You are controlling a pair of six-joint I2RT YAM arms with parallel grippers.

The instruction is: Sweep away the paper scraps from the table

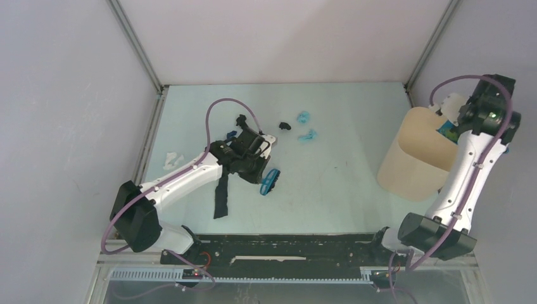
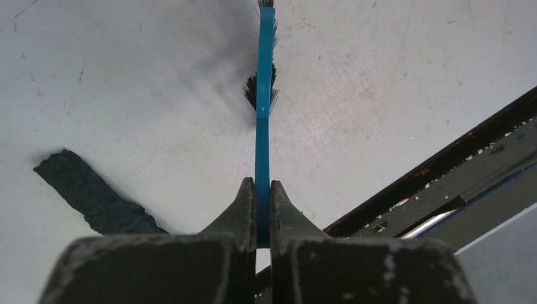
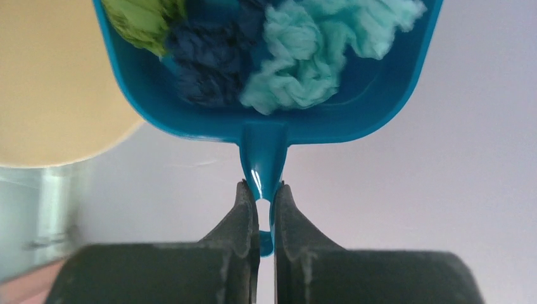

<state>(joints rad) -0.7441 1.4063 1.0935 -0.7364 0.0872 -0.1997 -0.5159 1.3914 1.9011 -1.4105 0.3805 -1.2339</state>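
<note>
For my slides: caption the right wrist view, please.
Right gripper holds a blue dustpan of paper scraps by the beige bin.

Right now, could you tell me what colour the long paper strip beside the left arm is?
The strip is black, clearest in the top external view.

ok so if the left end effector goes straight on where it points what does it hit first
Likely the pale mint-green table, with the blue hand brush in the left end effector leading; the black paper strip lies off-line. Depth unclear.
</note>
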